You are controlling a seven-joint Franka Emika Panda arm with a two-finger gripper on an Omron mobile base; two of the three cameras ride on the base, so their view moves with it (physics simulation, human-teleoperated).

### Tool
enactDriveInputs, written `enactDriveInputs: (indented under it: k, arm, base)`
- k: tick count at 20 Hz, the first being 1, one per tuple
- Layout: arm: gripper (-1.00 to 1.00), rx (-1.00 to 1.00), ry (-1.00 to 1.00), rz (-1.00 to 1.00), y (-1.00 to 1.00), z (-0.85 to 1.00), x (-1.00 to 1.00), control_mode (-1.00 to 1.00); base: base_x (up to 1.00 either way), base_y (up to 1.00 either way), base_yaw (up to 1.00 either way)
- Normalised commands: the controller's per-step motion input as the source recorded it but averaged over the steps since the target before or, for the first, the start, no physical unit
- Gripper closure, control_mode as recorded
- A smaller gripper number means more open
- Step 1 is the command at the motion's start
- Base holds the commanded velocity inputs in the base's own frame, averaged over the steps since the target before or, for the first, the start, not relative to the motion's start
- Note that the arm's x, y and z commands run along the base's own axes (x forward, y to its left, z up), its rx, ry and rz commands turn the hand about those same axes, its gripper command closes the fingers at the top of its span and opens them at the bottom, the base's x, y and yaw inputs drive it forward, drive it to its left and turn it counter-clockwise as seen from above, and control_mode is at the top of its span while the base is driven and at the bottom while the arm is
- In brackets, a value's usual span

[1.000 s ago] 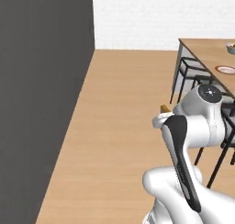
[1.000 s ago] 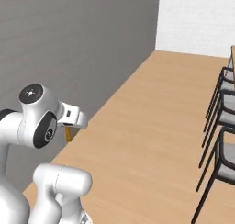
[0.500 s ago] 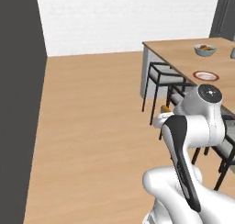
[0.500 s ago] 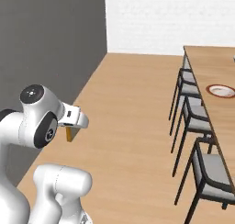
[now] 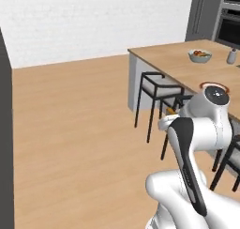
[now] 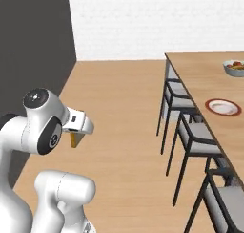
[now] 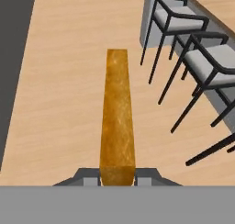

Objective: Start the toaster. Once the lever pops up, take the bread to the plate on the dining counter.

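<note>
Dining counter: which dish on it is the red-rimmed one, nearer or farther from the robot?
The nearer one: the plate, flat, red rim, white centre. The bowl farther along the dining counter is blue-grey and deep, holding fruit.

The thin slice of bread is golden brown with a mottled, darker amber grain. The round plate has a red rim and a white centre. It lies on the long wooden worktop, which is a light, warm tan. The small bowl is blue-grey, with red and orange fruit. The chairs have black frames and grey seats. The plank floor is pale honey wood, the brick wall white.
</note>
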Motion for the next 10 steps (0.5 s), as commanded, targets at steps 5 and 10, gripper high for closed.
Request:
enactDriveInputs:
  k: [5, 10]
  arm:
    - [1.0, 0.0, 0.0, 0.0, 0.0, 0.0, 0.0, 1.0]
    - [1.0, 0.0, 0.0, 0.0, 0.0, 0.0, 0.0, 1.0]
  base:
    - [1.0, 0.82, -0.22]
    - [1.0, 0.72, -0.22]
